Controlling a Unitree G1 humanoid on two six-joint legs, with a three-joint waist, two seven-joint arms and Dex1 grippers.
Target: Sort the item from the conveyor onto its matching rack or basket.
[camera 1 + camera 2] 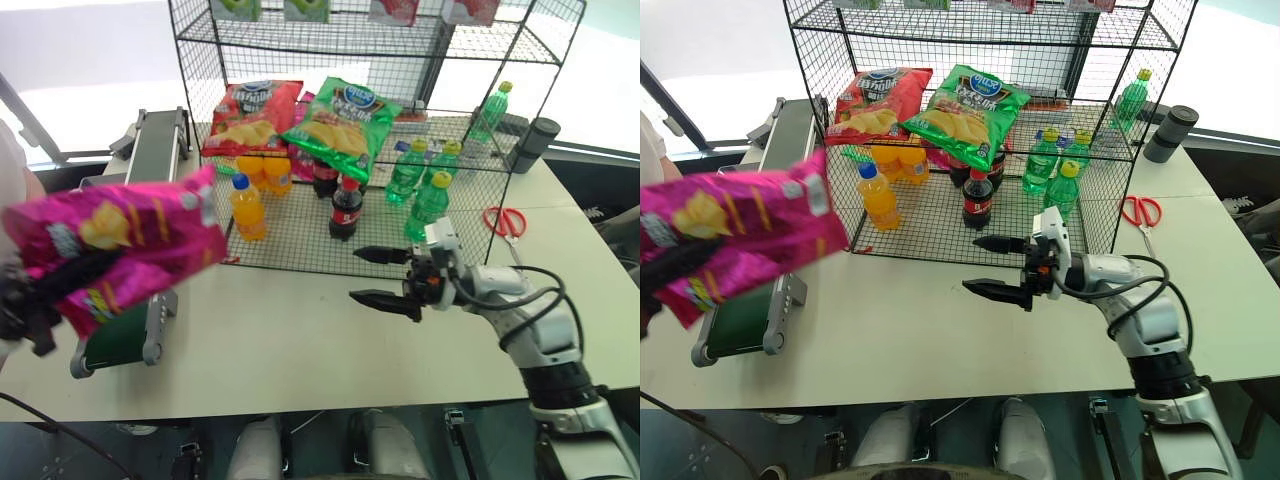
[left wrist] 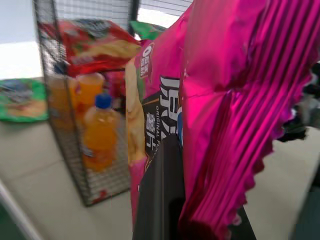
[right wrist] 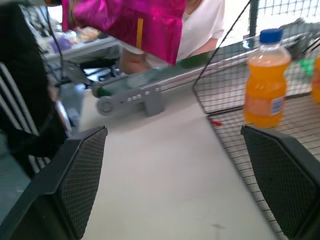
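Pink bag (image 1: 115, 245) nearest, clamped in left gripper (image 1: 30, 300), lifted clear of conveyor (image 1: 140, 200) (pickup done). Right gripper (image 1: 385, 277) spread wide, empty, hovering before rack (image 1: 480, 150). Left: place bag on middle tier beside red and green bags.

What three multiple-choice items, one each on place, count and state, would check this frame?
1. Where is the magenta chip bag?
A. lifted above the conveyor
B. on the rack's sloped tier
C. flat on the table

2. How many chip bags lie on the sloped tier of the rack?
A. none
B. two
C. four

3. How do the right gripper jaws stand?
A. shut on a bottle
B. shut on nothing
C. open, holding nothing

Key: 1 A, the left gripper holds it in the air; 2 B, the red bag and the green bag; 3 C, its fingers are spread apart over the table.
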